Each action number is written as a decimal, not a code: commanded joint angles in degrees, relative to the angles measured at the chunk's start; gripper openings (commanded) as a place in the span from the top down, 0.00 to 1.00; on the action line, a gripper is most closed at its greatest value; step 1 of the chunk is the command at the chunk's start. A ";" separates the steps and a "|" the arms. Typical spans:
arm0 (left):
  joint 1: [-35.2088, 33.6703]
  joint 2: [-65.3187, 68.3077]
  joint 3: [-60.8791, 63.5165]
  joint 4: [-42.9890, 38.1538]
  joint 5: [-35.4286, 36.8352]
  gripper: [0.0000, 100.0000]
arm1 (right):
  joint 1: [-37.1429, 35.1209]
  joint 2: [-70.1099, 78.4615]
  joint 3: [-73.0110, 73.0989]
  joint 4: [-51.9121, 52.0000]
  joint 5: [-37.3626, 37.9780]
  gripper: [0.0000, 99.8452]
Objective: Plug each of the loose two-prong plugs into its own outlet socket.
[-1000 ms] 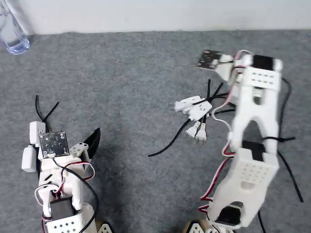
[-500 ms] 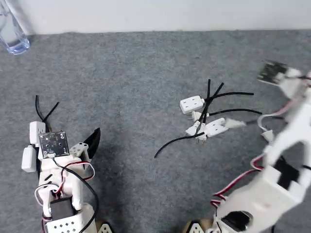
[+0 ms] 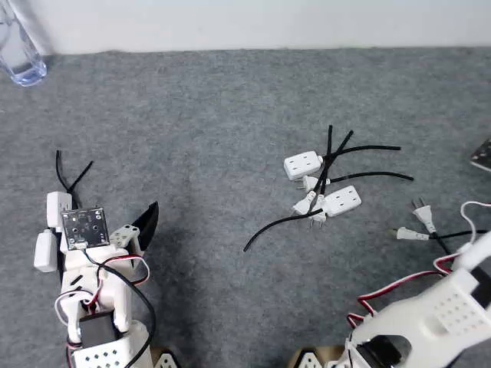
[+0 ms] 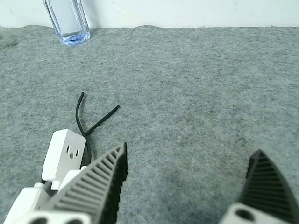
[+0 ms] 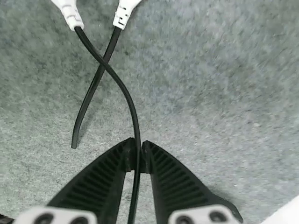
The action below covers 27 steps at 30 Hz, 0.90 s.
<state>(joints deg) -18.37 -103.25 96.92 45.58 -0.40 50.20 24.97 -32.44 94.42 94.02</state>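
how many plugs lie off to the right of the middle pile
2: far plug and near plug, side by side near the right arm, cords crossing. The right gripper pinches one cord. None looks hidden.

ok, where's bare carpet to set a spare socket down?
Bare carpet between the left arm and the middle sockets, also along the back wall. Crowded on the right: sockets, cords, two plugs beside the right arm.

Two loose plugs (image 3: 420, 215) lie right of the socket cluster (image 3: 302, 164). One cord (image 5: 131, 105) sits inside my right gripper (image 5: 135, 150).
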 commanded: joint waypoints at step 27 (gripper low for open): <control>0.62 -0.70 -0.40 0.09 -0.18 0.62 | -24.04 -24.92 22.77 8.40 -27.16 0.82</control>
<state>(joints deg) -18.37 -103.25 96.92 45.58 -0.40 31.38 8.88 -15.74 100.48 70.55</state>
